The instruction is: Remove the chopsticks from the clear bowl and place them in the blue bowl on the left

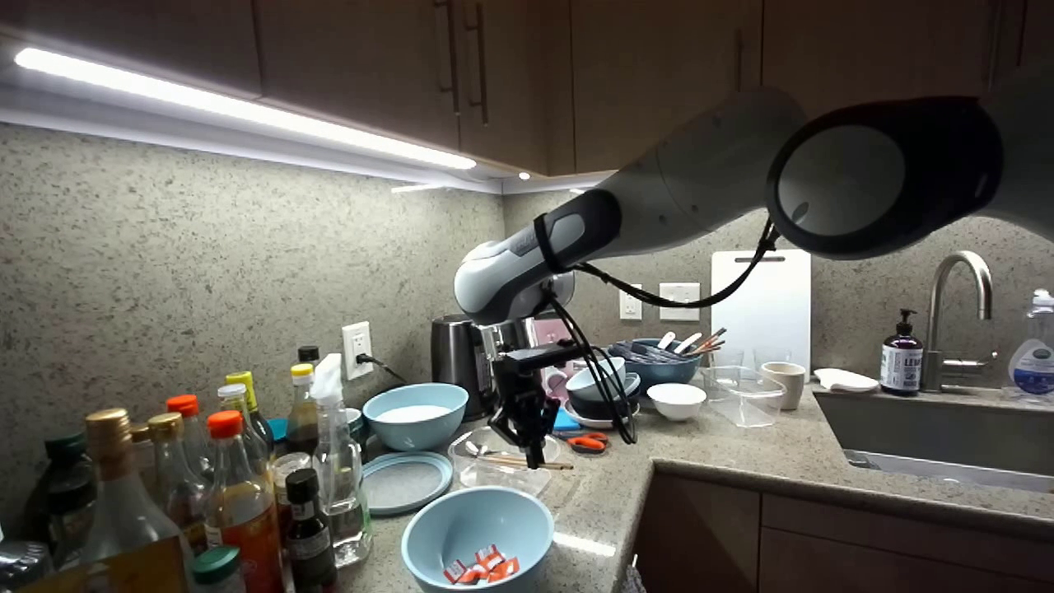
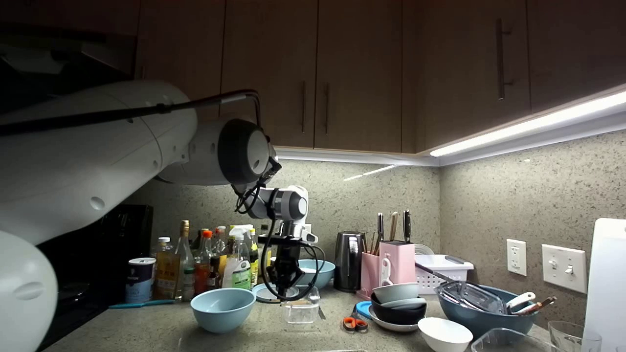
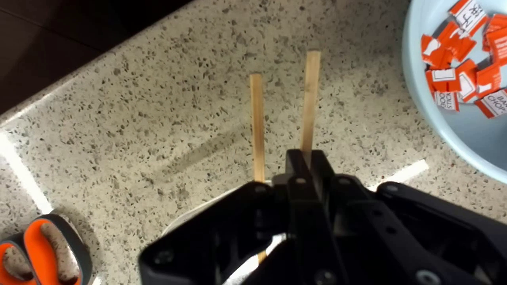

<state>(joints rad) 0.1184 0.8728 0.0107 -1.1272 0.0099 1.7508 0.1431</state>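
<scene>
Wooden chopstick (image 3: 311, 99) is in the grip: gripper (image 3: 307, 156) clamped, pads nearly together, the stick's thickness filling what gap there is. Second chopstick (image 3: 257, 126) runs beside it, left in the wrist view, not gripped; part of it shows within the outline of the clear bowl (image 2: 301, 317).

Why that spot: one end sticks out past the clear bowl's rim over the counter (image 3: 178, 99), so the pads get bare length to bite, and the gripper can point down without fouling the bowl wall. Whether the held one is off the rim: can't tell.

Likely drop: near blue bowl (image 2: 223, 320), left of the clear bowl in an exterior view. Wide mouth, short carry. Orange wrappers (image 1: 486, 566) in it, one printed "CHOP" in the wrist view, so it probably collects chopstick stuff. Far blue bowl (image 1: 416, 438) has something white inside, a worse fit.

Looks like pick stage, one stick at a time. The pinch seems nearer one end, so the stick may pivot in the pads; dragging sideways could nudge the loose one. Straight lift first, then across. Scissors (image 1: 587, 443) lie right of the clear bowl in both exterior views, away from the carry.
</scene>
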